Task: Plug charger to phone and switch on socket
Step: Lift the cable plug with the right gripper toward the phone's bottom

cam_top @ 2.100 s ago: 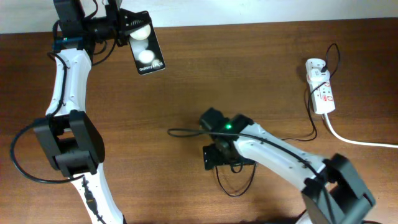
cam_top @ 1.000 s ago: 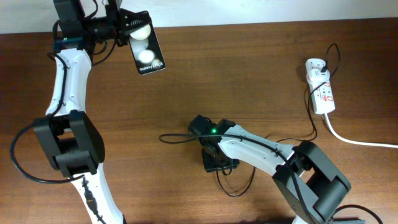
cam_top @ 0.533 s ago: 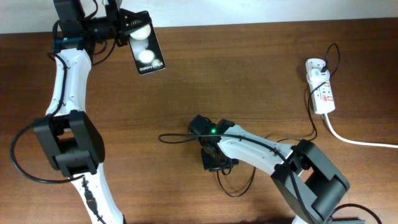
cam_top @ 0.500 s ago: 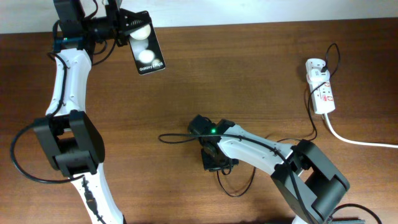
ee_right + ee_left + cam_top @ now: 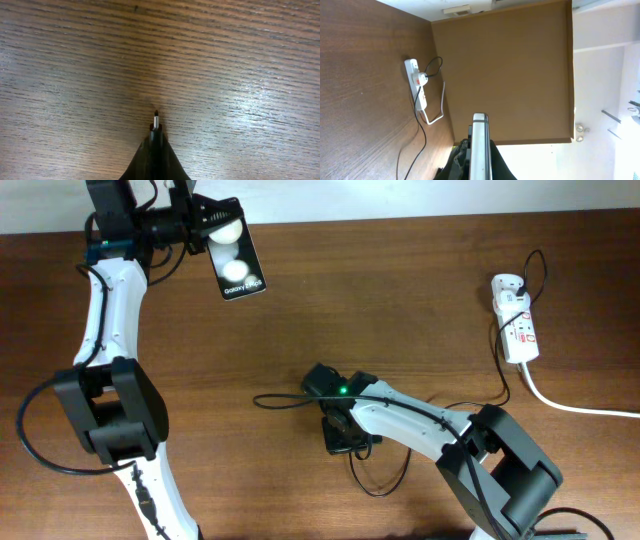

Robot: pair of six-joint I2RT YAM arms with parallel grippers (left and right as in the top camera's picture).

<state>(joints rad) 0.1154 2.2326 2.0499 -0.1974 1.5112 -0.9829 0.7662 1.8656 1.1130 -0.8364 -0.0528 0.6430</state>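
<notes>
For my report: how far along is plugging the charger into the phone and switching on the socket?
Done: left claw holds the phone. In hand: right claw is shut on the charger, far from the phone. Left: plug it in, then press the socket switch.

Overhead: fixed above, facing straight down on the table [image 5: 400, 300]. It sits far enough off to take in both arms, the phone [image 5: 236, 262] at upper left and the socket [image 5: 515, 320] at the right edge.

Left wrist: rolled on its side, so the table runs up the left of frame. It sights from close along the phone's thin edge toward the distant socket. Shares phone, socket and tabletop with overhead.

Right wrist: very near the wood, facing down on it. Only grain shows, plus the charger [image 5: 156, 121] tip past the right gripper [image 5: 156, 136]. Shares with overhead only a small patch mid-table.
</notes>
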